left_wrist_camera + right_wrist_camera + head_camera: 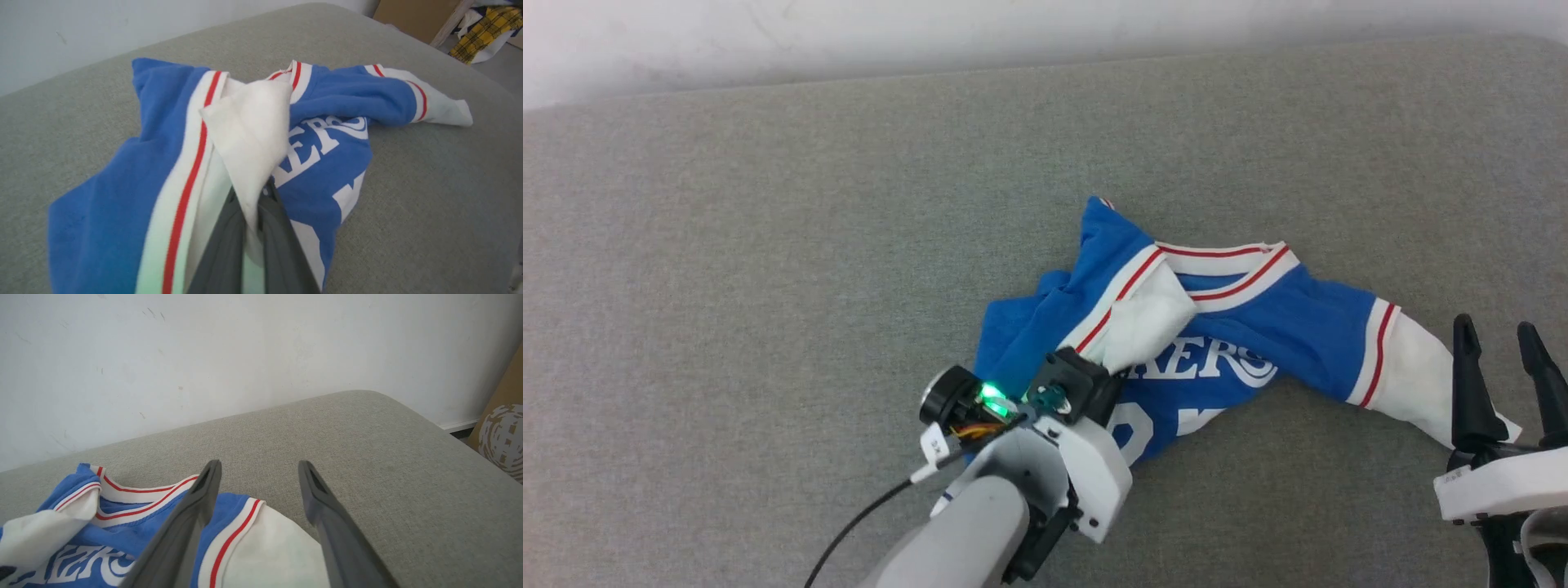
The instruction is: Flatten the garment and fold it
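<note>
The garment (1282,322), a bright blue jersey T-shirt with white sleeve ends, red-and-white trim and white chest lettering, lies crumpled on the grey cushion (768,245). My left gripper (1107,363) is shut on its white sleeve end folded over the chest; in the left wrist view the dark fingers (229,241) pinch that white cloth (253,134). My right gripper (1503,343) stands open at the lower right, just above the other white sleeve end (1417,376). In the right wrist view its fingers (196,510) straddle that sleeve (269,547) without touching it.
The grey cushion spreads wide to the left and behind the garment. A white wall (931,33) runs along its far edge. Off the cushion's right end stand a cardboard box (502,433) and a yellow plaid cloth (482,32).
</note>
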Tool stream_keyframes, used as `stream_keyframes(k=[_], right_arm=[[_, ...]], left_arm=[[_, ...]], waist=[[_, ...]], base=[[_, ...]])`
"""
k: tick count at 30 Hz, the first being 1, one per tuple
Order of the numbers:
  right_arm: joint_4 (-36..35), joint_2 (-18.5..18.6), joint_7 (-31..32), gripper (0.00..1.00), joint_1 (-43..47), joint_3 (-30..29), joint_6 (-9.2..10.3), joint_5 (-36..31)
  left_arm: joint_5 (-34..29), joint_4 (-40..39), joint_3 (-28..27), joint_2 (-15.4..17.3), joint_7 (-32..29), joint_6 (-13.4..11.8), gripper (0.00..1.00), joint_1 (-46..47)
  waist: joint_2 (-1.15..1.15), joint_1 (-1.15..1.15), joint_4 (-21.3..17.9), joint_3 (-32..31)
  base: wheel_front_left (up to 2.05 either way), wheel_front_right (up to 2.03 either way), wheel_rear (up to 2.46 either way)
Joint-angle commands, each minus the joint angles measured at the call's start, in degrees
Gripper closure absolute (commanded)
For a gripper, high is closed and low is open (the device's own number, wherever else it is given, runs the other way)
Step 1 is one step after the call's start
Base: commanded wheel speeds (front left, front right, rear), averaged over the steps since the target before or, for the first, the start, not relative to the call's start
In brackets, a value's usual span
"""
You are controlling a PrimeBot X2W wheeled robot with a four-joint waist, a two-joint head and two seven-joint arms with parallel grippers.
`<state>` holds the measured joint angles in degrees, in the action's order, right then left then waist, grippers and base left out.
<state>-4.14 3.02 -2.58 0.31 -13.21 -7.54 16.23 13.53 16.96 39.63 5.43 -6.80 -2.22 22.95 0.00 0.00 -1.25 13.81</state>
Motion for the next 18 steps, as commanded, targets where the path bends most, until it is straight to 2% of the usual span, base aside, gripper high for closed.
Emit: stream_keyframes(k=[1,3,6,10,13,17,18], right_arm=[[0.1,-0.1,-0.3,0.0,-0.2,-0.2,0.05,0.2],[0.1,-0.1,-0.2,0.0,-0.1,-0.4,0.05,0.3],[0.0,-0.1,-0.1,0.0,0.1,-0.5,0.05,0.3],[-0.2,-0.1,0.0,0.0,0.2,-0.4,0.05,0.3],[-0.4,-0.1,0.2,0.0,0.2,-0.2,0.05,0.3],[-0.7,-0.1,0.7,0.0,0.1,-0.2,0.05,0.1],[-0.8,-0.1,0.9,0.0,0.0,-0.2,0.05,-0.1]], left_arm=[[0.6,-0.9,-0.8,-0.3,0.6,-0.6,1.0,1.1],[3.1,-4.3,-3.2,-0.7,1.5,-1.5,1.0,1.0],[6.3,-10.9,-8.8,-0.1,2.5,-4.3,1.0,0.6],[7.4,-16.6,-16.6,5.1,1.7,-8.8,1.0,-1.1],[9.3,-16.8,-22.7,8.7,1.7,-11.4,1.0,-3.8],[10.1,-12.2,-26.6,12.9,1.9,-12.2,1.0,-7.6],[10.7,-10.8,-27.0,13.2,1.9,-11.9,0.87,-8.4]], waist=[[0.0,0.0,0.3,-0.2],[0.0,0.0,0.8,-0.5],[0.0,0.0,1.4,-0.8],[0.0,0.0,2.0,-0.6],[0.0,0.0,2.1,-0.3],[0.0,0.0,2.0,0.1],[0.0,0.0,1.9,0.1]], base=[[0.0,0.0,0.0],[0.0,0.0,0.0],[0.0,0.0,0.0],[0.0,0.0,0.0],[0.0,0.0,0.0],[0.0,0.0,0.0],[0.0,0.0,0.0]])
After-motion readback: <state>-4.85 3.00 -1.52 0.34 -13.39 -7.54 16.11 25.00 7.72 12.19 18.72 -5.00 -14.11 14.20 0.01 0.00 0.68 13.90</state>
